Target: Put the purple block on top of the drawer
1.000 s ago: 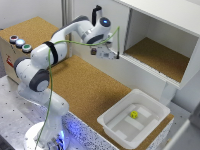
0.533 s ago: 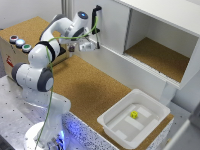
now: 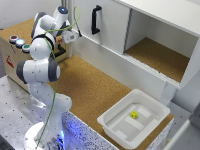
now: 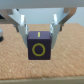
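Note:
In the wrist view, the purple block (image 4: 39, 46), a dark cube with a yellow ring on its face, sits between the two fingers of my gripper (image 4: 39, 36), which is shut on it above a cork surface. In the exterior view my gripper (image 3: 71, 36) hangs close to the drawer (image 3: 11, 56) on its right-hand side, and the block is too small to make out there. The drawer is a plywood box with a cork top and three round coloured buttons (image 3: 19, 43), at the exterior view's left.
A big white cabinet with a black handle (image 3: 95, 20) and an open compartment (image 3: 155, 55) runs along the back. A white tray (image 3: 116, 131) holding a small yellow object (image 3: 134, 114) stands at the front right. The cork tabletop (image 3: 95, 90) lies between them.
The arm has swung from the cabinet front toward the exterior view's left, bringing the gripper next to the drawer.

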Tool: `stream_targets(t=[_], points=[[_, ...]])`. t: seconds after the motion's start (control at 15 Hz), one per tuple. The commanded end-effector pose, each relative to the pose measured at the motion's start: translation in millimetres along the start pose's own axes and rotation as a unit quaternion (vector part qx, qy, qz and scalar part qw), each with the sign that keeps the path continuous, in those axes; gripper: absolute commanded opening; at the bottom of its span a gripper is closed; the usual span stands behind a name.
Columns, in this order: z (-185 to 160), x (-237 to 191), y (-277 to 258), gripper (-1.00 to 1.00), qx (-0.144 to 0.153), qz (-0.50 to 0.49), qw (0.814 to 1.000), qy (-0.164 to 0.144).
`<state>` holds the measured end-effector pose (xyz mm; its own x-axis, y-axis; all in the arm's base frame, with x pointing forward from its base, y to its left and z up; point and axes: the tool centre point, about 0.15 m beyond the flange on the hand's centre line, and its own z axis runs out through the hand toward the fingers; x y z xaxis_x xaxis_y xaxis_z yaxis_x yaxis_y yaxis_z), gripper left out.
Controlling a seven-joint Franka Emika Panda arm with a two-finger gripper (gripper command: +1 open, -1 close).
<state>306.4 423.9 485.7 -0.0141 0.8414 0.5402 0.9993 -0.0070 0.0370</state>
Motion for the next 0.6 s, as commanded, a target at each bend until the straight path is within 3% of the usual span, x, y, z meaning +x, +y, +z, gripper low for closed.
stream_targets(t=[0.0,0.27,0.47,0.53], points=[[62,44,-9,-1.0,0.074,-0.06,0.995,0.025],[83,51,-1,-1.0,0.06,-0.034,0.997,0.028],[81,52,0,-1.0,0.021,-0.015,0.999,0.018],[80,49,-1,1.0,0.014,-0.011,1.0,0.016]])
